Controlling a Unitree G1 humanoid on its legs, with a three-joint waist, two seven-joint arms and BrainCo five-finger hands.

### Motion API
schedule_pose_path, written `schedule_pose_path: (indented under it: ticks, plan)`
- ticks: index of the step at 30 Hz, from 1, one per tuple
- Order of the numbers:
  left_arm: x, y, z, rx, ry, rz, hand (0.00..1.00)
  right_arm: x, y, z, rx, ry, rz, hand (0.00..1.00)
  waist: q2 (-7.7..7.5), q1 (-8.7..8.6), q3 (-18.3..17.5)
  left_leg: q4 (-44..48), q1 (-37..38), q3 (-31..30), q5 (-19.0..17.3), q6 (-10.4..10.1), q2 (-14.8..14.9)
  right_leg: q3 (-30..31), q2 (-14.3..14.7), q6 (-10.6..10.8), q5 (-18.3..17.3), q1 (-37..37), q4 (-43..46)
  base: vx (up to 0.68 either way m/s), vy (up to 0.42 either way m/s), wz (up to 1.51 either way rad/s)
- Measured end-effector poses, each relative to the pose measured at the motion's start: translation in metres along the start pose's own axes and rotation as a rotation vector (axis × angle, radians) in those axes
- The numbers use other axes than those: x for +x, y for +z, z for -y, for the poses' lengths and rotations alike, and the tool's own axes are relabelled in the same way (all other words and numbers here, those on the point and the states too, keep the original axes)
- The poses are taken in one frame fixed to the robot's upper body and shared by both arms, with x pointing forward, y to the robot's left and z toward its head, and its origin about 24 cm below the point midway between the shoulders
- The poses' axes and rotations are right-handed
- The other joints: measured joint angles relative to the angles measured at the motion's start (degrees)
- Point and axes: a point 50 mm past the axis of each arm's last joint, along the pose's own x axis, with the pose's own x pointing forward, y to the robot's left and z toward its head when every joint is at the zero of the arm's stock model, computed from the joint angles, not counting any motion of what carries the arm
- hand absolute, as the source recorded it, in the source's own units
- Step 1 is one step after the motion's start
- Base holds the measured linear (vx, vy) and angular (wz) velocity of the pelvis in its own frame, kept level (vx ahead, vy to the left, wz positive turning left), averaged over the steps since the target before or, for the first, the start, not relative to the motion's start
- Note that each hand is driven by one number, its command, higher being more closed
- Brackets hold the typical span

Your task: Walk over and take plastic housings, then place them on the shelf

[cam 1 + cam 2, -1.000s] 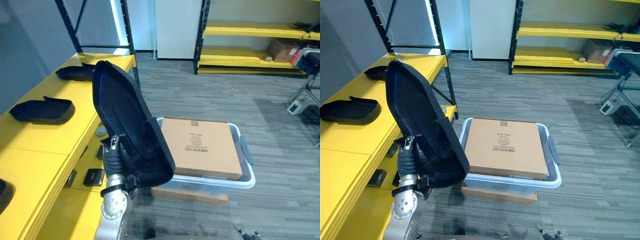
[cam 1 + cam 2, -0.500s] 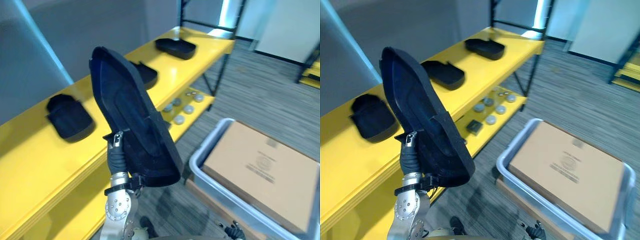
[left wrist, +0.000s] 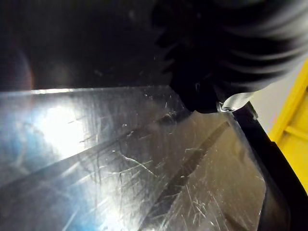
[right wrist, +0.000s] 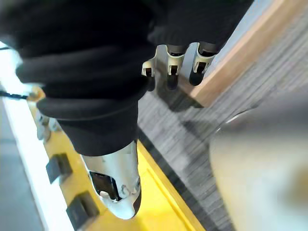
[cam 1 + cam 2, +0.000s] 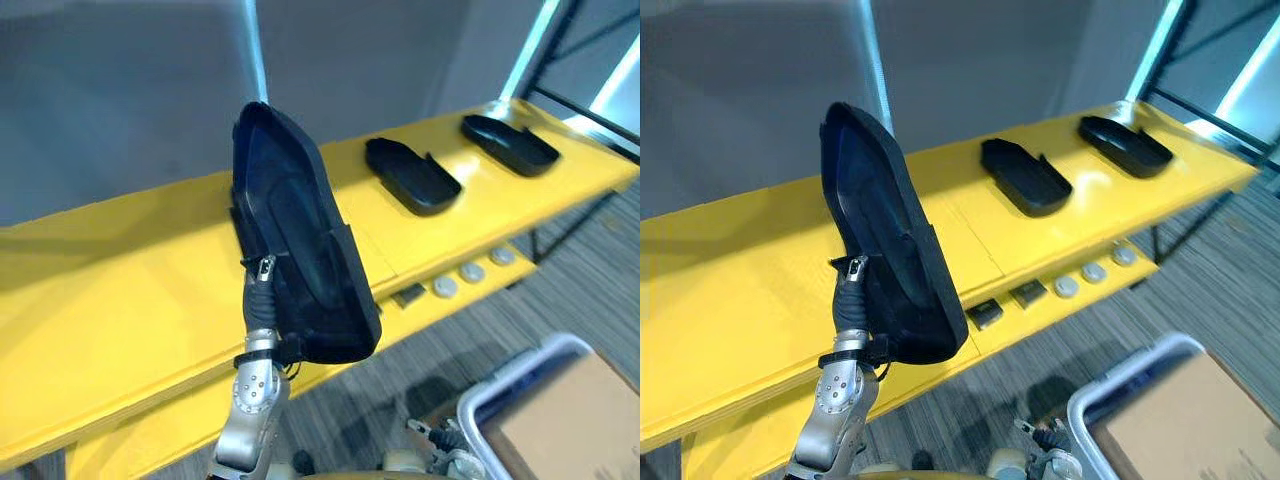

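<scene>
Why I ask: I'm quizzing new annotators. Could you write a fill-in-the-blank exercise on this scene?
1. The left robot hand carries a large ___ plastic housing.
2. ___ other housings lie on the top board of the shelf.
3. The shelf's boards are coloured ___.
4. The grey bin on the floor holds a ___ box.
Missing words: black; three; yellow; cardboard.

No legible print anywhere, yellow shelf (image 5: 120, 280) plain, cardboard box (image 5: 590, 430) corner seemingly blank from here
</scene>
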Motion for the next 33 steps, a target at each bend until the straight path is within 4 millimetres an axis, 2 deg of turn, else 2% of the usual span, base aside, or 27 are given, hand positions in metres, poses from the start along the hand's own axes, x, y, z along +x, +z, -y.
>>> schedule_pose_path:
  ticks: [1,4,10,11,12,13,15,17,18,19,20,21,22,23,25,26,27,28,29,30,31,32,33]
  plan:
    - [0.000,0.000,0.000,-0.003,-0.004,0.003,1.00,0.000,0.004,-0.004,0.000,0.022,0.020,0.00,0.09,0.73,0.0,0.0,0.1,-0.1,-0.1,-0.6,0.9,-0.6,0.9,-0.8,0.7,1.3,-1.5,0.09,-0.119,0.11]
    - [-0.004,-0.002,0.000,-0.010,-0.002,-0.013,1.00,-0.002,0.003,-0.005,0.001,0.025,0.026,0.00,0.01,0.73,-0.1,0.2,1.1,-0.7,-0.4,-2.1,2.3,-1.9,2.3,-1.7,1.6,4.2,-4.6,0.06,-0.098,0.10]
    - [-0.006,-0.004,0.000,-0.020,-0.010,-0.027,1.00,-0.008,-0.016,0.005,0.001,-0.001,-0.027,0.00,-0.23,0.63,-0.2,-0.5,0.5,-2.1,-0.1,-2.9,2.4,-5.1,2.2,-1.9,1.9,6.0,-6.4,-0.02,-0.027,0.25]
    - [-0.006,-0.004,-0.001,-0.017,-0.005,-0.026,1.00,-0.007,-0.017,0.006,-0.002,-0.007,-0.033,0.00,-0.38,0.55,-0.2,-0.4,-0.3,-0.5,-1.4,-3.6,3.0,-5.7,2.1,-2.1,2.4,5.9,-6.9,-0.08,0.014,0.29]
    - [-0.004,-0.003,-0.006,-0.005,0.010,-0.019,1.00,-0.005,-0.016,0.007,-0.012,-0.008,-0.044,0.00,-0.58,0.46,-0.1,2.7,-1.9,7.4,-2.7,-3.5,6.4,-6.5,1.6,-2.3,2.7,4.7,-6.9,-0.09,0.018,0.26]
    - [-0.004,-0.003,-0.007,-0.003,0.013,-0.019,1.00,-0.004,-0.016,0.007,-0.016,-0.009,-0.046,0.00,-0.56,0.38,-0.1,3.6,-2.4,8.4,-2.8,-3.4,7.0,-6.8,1.5,-2.3,2.7,4.2,-6.8,-0.10,0.037,0.27]
    - [-0.003,-0.003,-0.013,0.006,0.037,-0.017,1.00,0.000,-0.014,0.011,-0.058,-0.018,-0.064,0.00,-0.46,-0.56,0.0,11.7,-5.3,11.4,-3.7,-2.1,12.0,-6.8,-0.2,-2.0,2.9,2.8,-5.6,-0.04,0.143,0.14]
    - [-0.002,-0.003,-0.019,0.008,0.063,-0.016,1.00,0.003,-0.009,0.017,-0.088,-0.028,-0.056,0.00,-0.25,-1.13,0.1,15.1,-4.9,11.2,-3.8,-2.2,16.7,-5.9,-2.2,-0.7,3.7,2.1,-4.9,-0.02,0.301,-0.02]
    - [-0.001,-0.002,-0.020,-0.014,0.071,-0.010,1.00,0.004,-0.005,0.021,-0.100,-0.037,-0.048,0.00,0.52,-2.69,0.0,13.6,-3.4,9.8,-3.1,-3.2,20.2,-6.0,-4.1,0.8,4.4,1.8,-4.5,-0.04,0.386,0.03]
    - [-0.001,-0.002,-0.019,-0.021,0.070,-0.009,1.00,0.005,-0.005,0.023,-0.103,-0.042,-0.048,0.00,0.98,-2.79,-0.3,11.7,-2.7,9.5,-2.2,-4.1,21.2,-6.0,-4.8,1.7,4.7,1.2,-4.2,-0.05,0.466,0.09]
    - [0.001,0.000,-0.015,-0.039,0.065,-0.001,1.00,0.005,-0.004,0.029,-0.111,-0.053,-0.049,0.00,2.45,-3.07,-1.1,7.3,-1.2,6.3,-2.1,-10.0,20.6,-6.4,-6.6,4.6,5.5,-0.4,-3.6,-0.05,0.406,0.04]
    - [0.002,0.000,-0.014,-0.049,0.068,0.002,1.00,0.006,-0.003,0.031,-0.112,-0.061,-0.048,0.00,2.50,-3.37,-1.1,6.6,-1.3,5.9,-3.5,-12.0,19.5,-6.9,-7.4,5.8,6.2,-0.6,-4.0,-0.08,0.590,0.35]
    - [0.005,-0.001,-0.018,-0.027,0.080,0.000,1.00,0.005,-0.008,0.024,-0.079,-0.050,-0.066,0.00,0.45,-4.74,-0.8,7.9,-3.3,4.8,-4.1,-11.5,16.1,-9.9,-10.3,6.3,7.8,0.3,-5.4,-0.06,0.427,0.43]
    - [0.005,-0.003,-0.020,-0.018,0.086,-0.009,1.00,0.004,-0.011,0.022,-0.075,-0.049,-0.077,0.00,0.14,-4.89,-1.0,8.2,-3.8,4.4,-4.3,-11.2,15.4,-11.6,-10.6,6.2,9.0,1.1,-6.5,-0.05,0.410,0.50]
    - [0.005,-0.005,-0.024,0.006,0.076,-0.015,1.00,0.002,-0.018,0.019,-0.068,-0.043,-0.095,0.00,-1.16,-4.37,-1.5,10.1,-5.1,3.7,-5.1,-10.0,14.3,-14.9,-11.3,5.7,14.4,3.0,-10.0,-0.05,0.265,0.22]
    - [0.008,-0.003,-0.023,0.015,0.060,-0.002,1.00,0.002,-0.017,0.016,-0.077,-0.037,-0.092,0.00,-1.42,-3.87,-1.5,11.6,-6.3,4.1,-6.3,-9.3,13.7,-15.2,-11.9,4.2,15.7,1.8,-9.3,-0.13,0.289,-0.01]
    - [0.010,-0.002,-0.022,0.019,0.055,0.006,1.00,0.003,-0.015,0.015,-0.085,-0.032,-0.085,0.00,-1.21,-3.50,-1.5,12.6,-7.2,4.4,-6.9,-8.8,13.6,-15.2,-12.0,2.2,16.3,0.8,-8.8,-0.18,0.261,-0.39]
    - [0.013,0.000,-0.022,0.024,0.048,0.016,1.00,0.005,-0.009,0.012,-0.113,-0.019,-0.067,0.00,-0.87,-2.78,-1.5,13.0,-8.2,5.7,-7.7,-7.7,13.4,-15.5,-12.1,-3.4,18.7,-1.6,-8.5,-0.24,0.308,-0.73]
    - [0.014,0.000,-0.023,0.037,0.048,0.022,1.00,0.008,-0.001,0.008,-0.128,-0.004,-0.045,0.00,1.09,-2.39,-0.3,11.2,-7.1,8.4,-7.4,-6.3,13.2,-15.1,-11.6,-5.2,17.2,-3.7,-4.4,-0.19,0.244,-0.73]
    - [0.014,-0.001,-0.023,0.044,0.050,0.020,1.00,0.009,0.004,0.006,-0.131,0.001,-0.027,0.00,0.75,-2.58,0.2,10.4,-6.2,8.5,-6.9,-5.4,12.6,-13.8,-10.6,-2.4,12.8,-4.4,1.0,-0.15,0.203,-0.53]
    - [0.015,-0.005,-0.022,0.050,0.046,0.008,1.00,0.008,0.003,0.007,-0.131,0.003,-0.028,0.00,1.28,-2.90,0.8,9.3,-4.8,8.6,-6.4,-4.7,11.8,-9.4,-6.3,0.3,4.3,-4.8,6.7,-0.07,0.115,-0.17]
    - [0.015,-0.004,-0.018,0.047,0.035,0.013,1.00,0.008,0.001,0.007,-0.130,0.003,-0.030,0.00,0.77,-3.26,0.8,9.6,-5.2,8.6,-6.4,-4.4,10.7,-5.5,-1.8,0.6,-1.5,-3.9,6.0,-0.06,0.087,-0.06]
    - [0.016,-0.004,-0.017,0.047,0.031,0.018,1.00,0.008,0.001,0.007,-0.126,0.002,-0.030,0.00,0.25,-3.44,0.8,9.7,-5.4,8.5,-6.4,-4.2,10.1,-3.3,0.1,0.4,-3.5,-3.4,4.7,-0.06,0.062,0.33]
